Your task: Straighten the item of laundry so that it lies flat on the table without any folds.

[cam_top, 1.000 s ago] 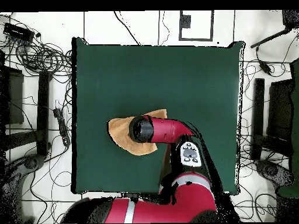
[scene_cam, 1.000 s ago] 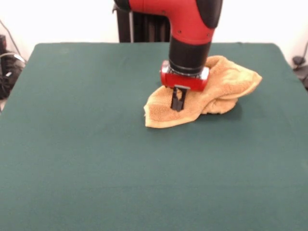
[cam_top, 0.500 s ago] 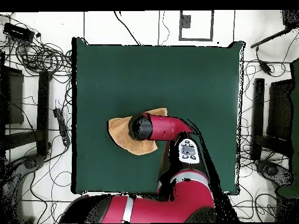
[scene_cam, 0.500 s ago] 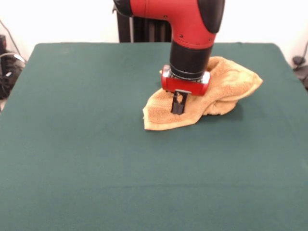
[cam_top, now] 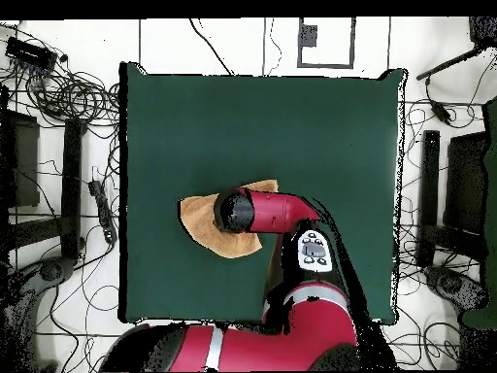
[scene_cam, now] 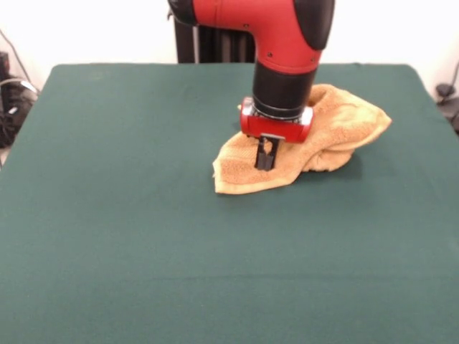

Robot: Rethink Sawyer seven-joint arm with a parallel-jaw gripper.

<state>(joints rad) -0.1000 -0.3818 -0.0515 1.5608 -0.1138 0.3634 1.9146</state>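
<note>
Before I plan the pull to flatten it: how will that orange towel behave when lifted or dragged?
Probably floppy: the towel lies bunched in soft folds under the claw, so it should drape, not hold shape. Its looped pile may catch on the table, which looks cloth-covered, so dragging could bunch it. It looks light.

Front view: camera set across the table (scene_cam: pixel 115 236), facing the arm (scene_cam: pixel 287 43), angled downward and close; the green top fills most of the frame. Overhead view: camera directly above, looking straight down from farther off; the whole table (cam_top: pixel 320 126) shows, with cabled floor (cam_top: pixel 58 107) around it (robot base at the bottom). Shared by both: the tabletop, the arm and the orange-tan towel (scene_cam: pixel 337 125), turned half round between views.
</note>
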